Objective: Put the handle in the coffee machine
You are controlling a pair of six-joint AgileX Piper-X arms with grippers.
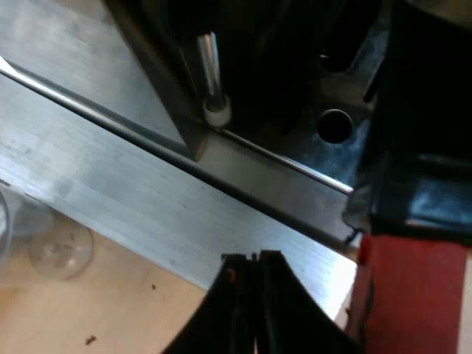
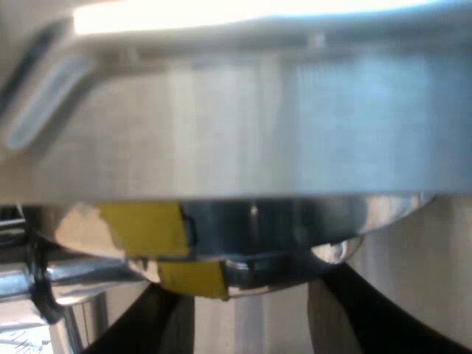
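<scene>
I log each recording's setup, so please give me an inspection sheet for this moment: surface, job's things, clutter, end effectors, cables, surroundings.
Surface: wooden table with a few dark specks.
Job's things: espresso machine with a brushed metal front, its steam wand hanging down. The dark handle with its red end is at the machine's front; cannot tell whether it is locked in.
Clutter: clear glass on the table beside the machine's base.
End effectors: left end effector is shut and empty, over the edge of the machine's base. Right end effector is close under the machine's metal body, at a shiny part bearing yellow tape.
Cables: nothing seen.
Surroundings: nothing seen.
</scene>
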